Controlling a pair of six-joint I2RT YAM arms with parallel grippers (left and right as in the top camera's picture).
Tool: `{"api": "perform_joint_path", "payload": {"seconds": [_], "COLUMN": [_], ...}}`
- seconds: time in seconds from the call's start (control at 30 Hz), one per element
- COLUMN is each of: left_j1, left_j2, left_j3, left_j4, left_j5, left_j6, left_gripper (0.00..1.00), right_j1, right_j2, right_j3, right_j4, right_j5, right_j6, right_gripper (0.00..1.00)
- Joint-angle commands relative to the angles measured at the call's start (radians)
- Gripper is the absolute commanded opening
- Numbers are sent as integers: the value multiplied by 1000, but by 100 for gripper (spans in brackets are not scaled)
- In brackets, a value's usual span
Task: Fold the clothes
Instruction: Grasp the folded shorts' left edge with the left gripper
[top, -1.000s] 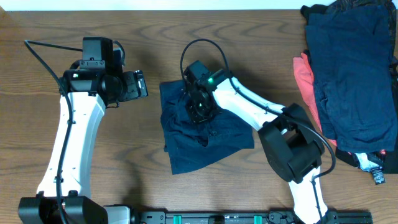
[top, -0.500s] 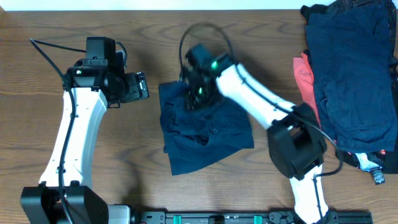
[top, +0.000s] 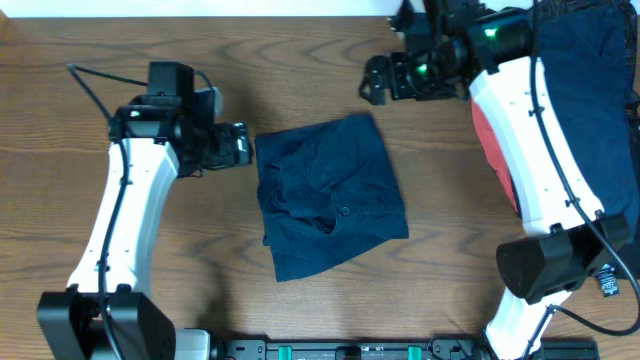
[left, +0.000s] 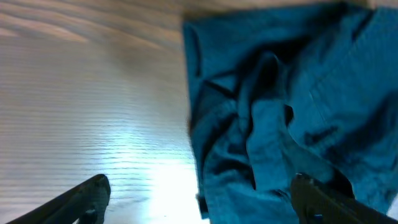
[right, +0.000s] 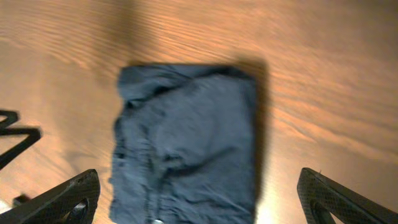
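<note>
Overhead: navy garment (top: 330, 190) lies rumpled; left end effector (top: 243, 147) spread beside it; right end effector (top: 380, 80) spread.

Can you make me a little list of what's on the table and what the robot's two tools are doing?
table: brown wood
middle: navy garment, folded over, still rumpled
right edge: navy clothes in a pile
under the pile: coral-red piece peeking out
left tool: open, empty, beside the garment's left edge
right tool: open, empty, off the garment, near its far right corner
</note>
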Motion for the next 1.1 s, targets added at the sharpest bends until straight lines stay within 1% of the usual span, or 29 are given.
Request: {"api": "perform_joint_path", "payload": {"seconds": [0.0,0.1,0.23,0.4,0.6,0.73,0.9,1.07], "left_j1": [-37,-65,-106,-147,-164,-164,-172,-199], "left_j2": [46,88,175,262,314,351,414,468], "left_j3": [-36,-54,-59,-59,-59,-59,-59,-59], "left_j4": [-3,-2,3,49,128,164,198,231], "left_j5": [53,53,53,61,135,147,239,243], "left_j6": [76,82,82,82,82,82,82,81], "left_gripper": [98,100,98,98,98,98,98,98], "right_j1": [-32,-53,-71,-77,-77,-77,-78,-78], "right_j2": [22,22,22,22,22,22,22,22], "right_j3": [-34,-53,-80,-118,-148,-160,-160,-160], "right_j4": [-16,-16,-6,11,12,16,23,31], "right_j5": [38,43,44,48,66,66,69,70], "right_j6": [-8,-8,-8,-8,-8,-8,-8,-7], "right_gripper": [99,99,99,99,99,99,99,99]}}
